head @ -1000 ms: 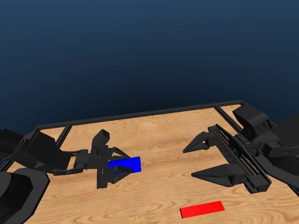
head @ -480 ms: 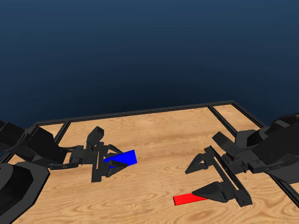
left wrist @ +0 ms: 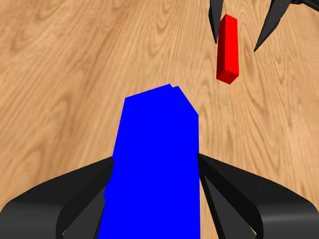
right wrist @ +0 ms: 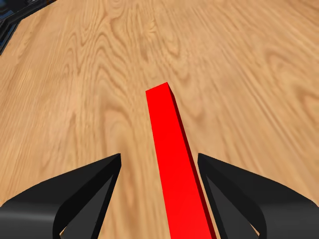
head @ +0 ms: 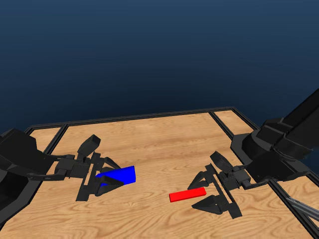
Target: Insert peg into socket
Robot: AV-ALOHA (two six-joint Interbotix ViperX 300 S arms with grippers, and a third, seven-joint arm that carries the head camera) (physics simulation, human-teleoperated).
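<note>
From my station I see a light wooden table top with wavy brown grain (head: 164, 144) filling the lower half of the head view. A thin black frame rail (head: 149, 117) runs along its far edge and down both sides. Beyond it I see only a flat, dark blue backdrop (head: 159, 50), evenly lit, slightly darker toward the bottom.

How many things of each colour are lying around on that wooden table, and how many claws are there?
Red: 1, the peg
Blue: 1, the socket
Black: 2, the left claw and the right claw
Total: 4
</note>
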